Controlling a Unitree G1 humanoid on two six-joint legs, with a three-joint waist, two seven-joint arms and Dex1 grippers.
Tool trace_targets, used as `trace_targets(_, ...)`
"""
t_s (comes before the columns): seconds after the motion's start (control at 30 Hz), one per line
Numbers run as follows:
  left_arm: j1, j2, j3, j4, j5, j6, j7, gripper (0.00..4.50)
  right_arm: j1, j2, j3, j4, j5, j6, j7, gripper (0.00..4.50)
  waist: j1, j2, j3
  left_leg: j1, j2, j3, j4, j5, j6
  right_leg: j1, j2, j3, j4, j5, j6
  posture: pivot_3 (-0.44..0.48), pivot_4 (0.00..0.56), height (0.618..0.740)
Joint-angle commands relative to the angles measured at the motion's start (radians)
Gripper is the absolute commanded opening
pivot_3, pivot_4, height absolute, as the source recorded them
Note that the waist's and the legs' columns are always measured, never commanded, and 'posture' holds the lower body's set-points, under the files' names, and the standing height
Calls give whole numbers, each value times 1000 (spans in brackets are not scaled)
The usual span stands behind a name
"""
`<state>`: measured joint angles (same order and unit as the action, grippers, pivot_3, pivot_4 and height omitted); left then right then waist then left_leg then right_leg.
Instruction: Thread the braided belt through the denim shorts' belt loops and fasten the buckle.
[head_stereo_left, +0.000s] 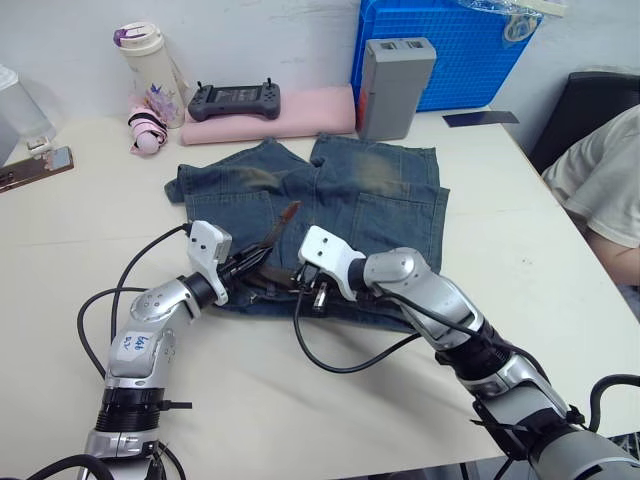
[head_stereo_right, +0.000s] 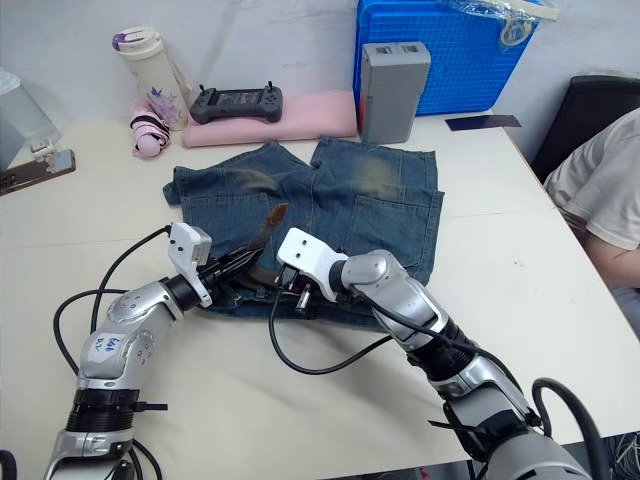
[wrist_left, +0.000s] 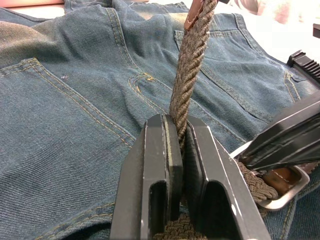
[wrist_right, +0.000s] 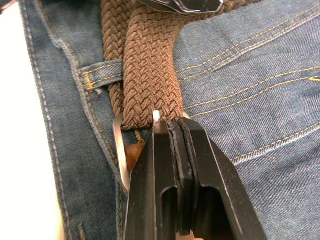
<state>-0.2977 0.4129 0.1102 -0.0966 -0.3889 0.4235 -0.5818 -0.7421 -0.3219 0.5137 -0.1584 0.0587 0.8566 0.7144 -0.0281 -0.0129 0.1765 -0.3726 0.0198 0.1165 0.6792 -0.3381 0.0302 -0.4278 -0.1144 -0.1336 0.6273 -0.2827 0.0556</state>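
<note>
We saw the denim shorts (head_stereo_left: 330, 215) lying flat on the pale bench (head_stereo_left: 520, 300), waistband toward the robot and legs pointing away toward the pink cloth pad (head_stereo_left: 290, 112). Both arms met at the middle of the waistband. The left gripper (wrist_left: 181, 150) had its fingers (wrist_left: 160, 170) pinched narrow on the braided belt (wrist_left: 190, 75), the strap running out between them and rising over the denim, its reddish-brown tip lifted clear of the cloth. From the head camera that free end (head_stereo_left: 283, 222) stood up at a slant above the shorts between the two wrists. The right gripper (wrist_right: 175, 131) sat with its fingers (wrist_right: 160, 165) pressed together right at the buckle (wrist_right: 120, 150), where a thin silvery pin showed at their tip; we could not tell whether they actually clamped the pin or merely touched it. The woven strap (wrist_right: 147, 75) lay doubled there, passing under one of the belt loops (wrist_right: 100, 74) beside the waistband's edge. At the far side of the bench stood a grey box (head_stereo_left: 395, 85), a blue crate (head_stereo_left: 450, 50), a handheld controller (head_stereo_left: 235, 100) on the pad and a lidded cup (head_stereo_left: 148, 65). A person's sleeve (head_stereo_left: 600, 175) showed at the right edge.
</note>
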Motion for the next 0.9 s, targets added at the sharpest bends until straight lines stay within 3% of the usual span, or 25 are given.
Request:
trace_targets(0.03,-13,0,6,-5,1,-24,-1,415,3,5,16,-45,9,6,19,27,0,0,0,0,0,0,0,0,0,0,0,0,0,0,0,0,150,728)
trace_targets(0.37,-14,1,4,-1,4,-31,-6,415,-40,0,-52,-39,36,56,23,27,0,0,0,0,0,0,0,0,0,0,0,0,0,0,0,0,150,728)
trace_targets(0.9,-11,-2,7,-5,2,-34,0,415,-49,-6,-35,-11,50,86,37,27,0,0,0,0,0,0,0,0,0,0,0,0,0,0,0,0,150,728)
